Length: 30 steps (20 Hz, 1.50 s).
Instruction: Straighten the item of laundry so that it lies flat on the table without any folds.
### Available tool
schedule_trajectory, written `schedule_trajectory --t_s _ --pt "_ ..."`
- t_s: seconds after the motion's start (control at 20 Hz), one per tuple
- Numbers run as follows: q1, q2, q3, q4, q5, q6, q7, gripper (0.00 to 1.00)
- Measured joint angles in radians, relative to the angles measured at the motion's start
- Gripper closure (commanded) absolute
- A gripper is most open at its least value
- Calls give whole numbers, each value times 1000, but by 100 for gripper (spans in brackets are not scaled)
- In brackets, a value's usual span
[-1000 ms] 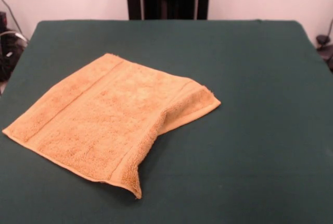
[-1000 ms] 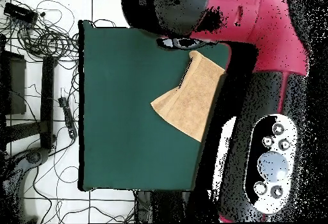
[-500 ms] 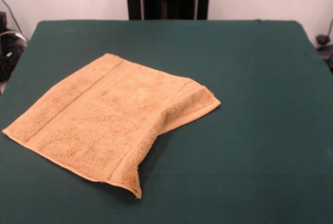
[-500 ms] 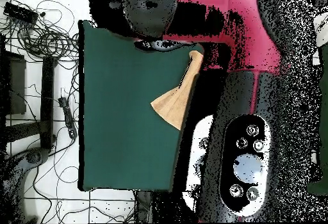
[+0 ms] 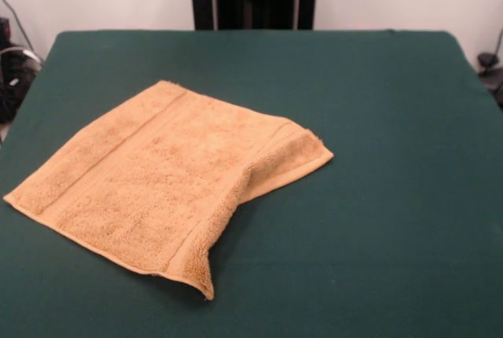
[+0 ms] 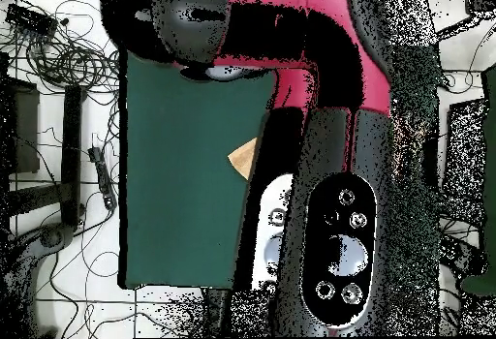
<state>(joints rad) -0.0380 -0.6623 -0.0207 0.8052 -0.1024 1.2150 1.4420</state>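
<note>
Your golden-orange terry-cloth towel (image 5: pixel 169 181) lies left of centre on the dark green felt counter (image 5: pixel 393 196). Pinch the folded-under near-right corner and draw it outward. No gripper is visible.

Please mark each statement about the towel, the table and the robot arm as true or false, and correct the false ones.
1. The towel lies completely flat. False: one side is folded over and a corner near the front stands up.
2. The towel rests on the green table. True.
3. In the front view the gripper is pressing on the towel. False: no gripper shows there.
4. In the overhead view the arm covers most of the towel. True: only a small corner shows.
5. The towel is blue. False: it is golden-orange.
</note>
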Motion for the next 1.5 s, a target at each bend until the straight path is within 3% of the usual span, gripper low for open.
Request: schedule_trajectory --t_s 0.4,1.05,1.5 --pt "12 2 -5 29 23 -18 0 0" --pt "68 77 -39 84 24 -276 96 0" --pt "72 149 -45 95 24 -358 139 0"
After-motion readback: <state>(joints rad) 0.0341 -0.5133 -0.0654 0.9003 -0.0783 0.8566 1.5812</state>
